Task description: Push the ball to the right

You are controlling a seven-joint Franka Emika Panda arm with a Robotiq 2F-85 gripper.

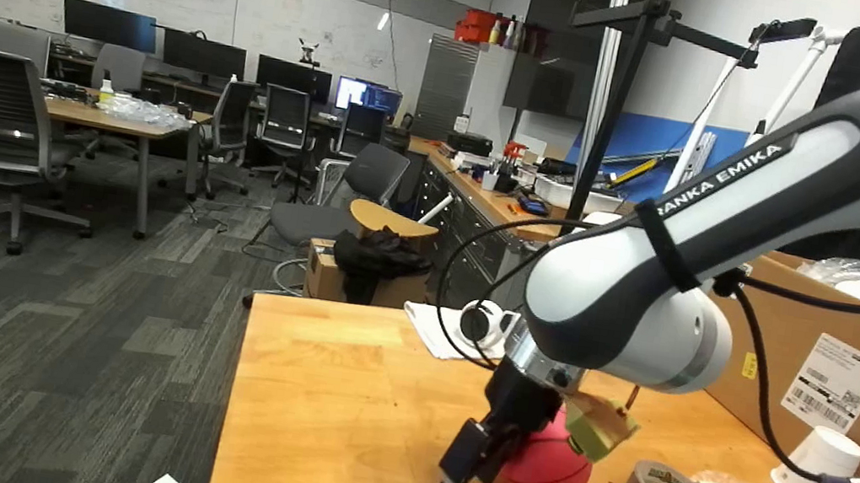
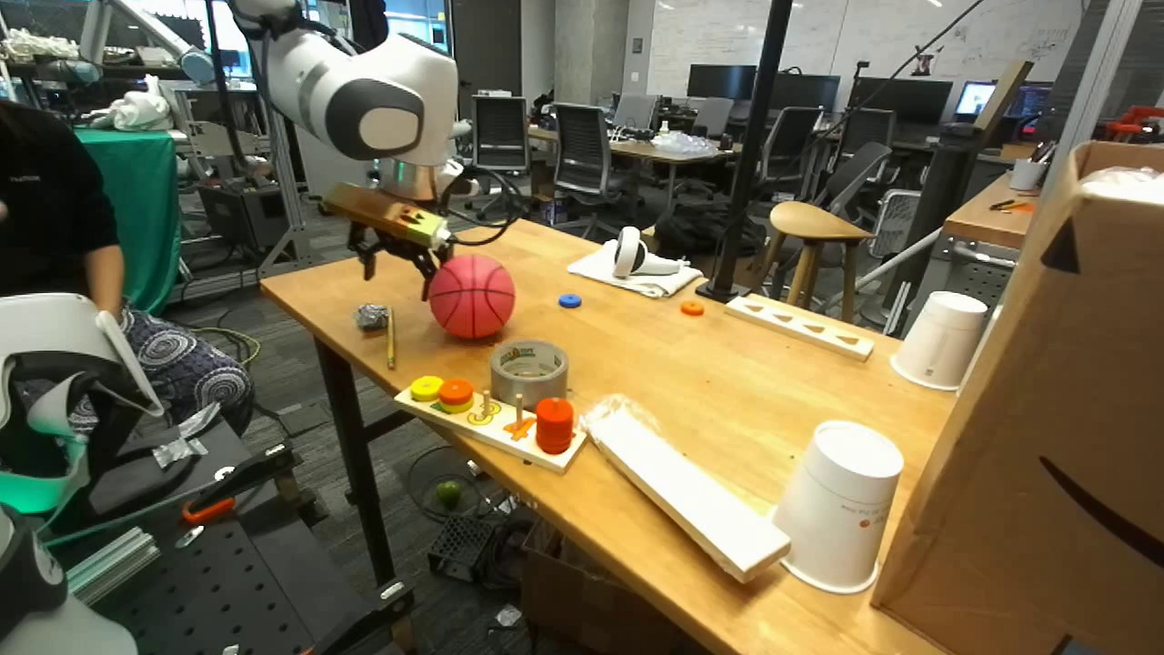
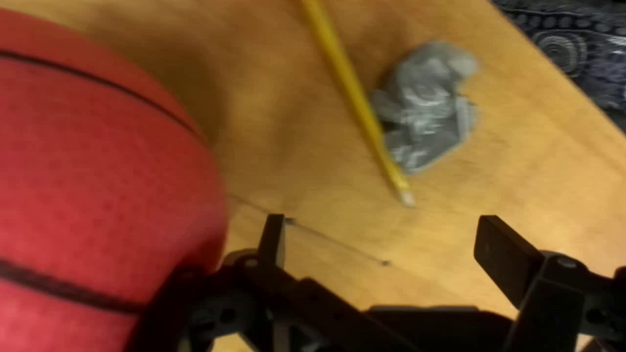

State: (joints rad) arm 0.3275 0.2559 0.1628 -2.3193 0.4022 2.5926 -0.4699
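Note:
The ball (image 1: 551, 468) is pinkish-red with dark seam lines and rests on the wooden table. It also shows in an exterior view (image 2: 472, 297) and fills the left side of the wrist view (image 3: 98, 176). My gripper (image 3: 384, 239) is open, with bare table between its fingers. It is low over the table beside the ball, in an exterior view (image 2: 397, 275) just left of it. One finger is right against or very close to the ball; I cannot tell if they touch. In an exterior view the gripper (image 1: 471, 469) hides the ball's left part.
A pencil (image 3: 359, 105) and a crumpled grey wrapper (image 3: 425, 105) lie near the gripper. A tape roll (image 2: 529, 373), a ring-stacking board (image 2: 496, 432), a white plank (image 2: 687, 491) and white cups (image 2: 841, 509) stand along the table. A headset (image 2: 637, 255) lies on a cloth.

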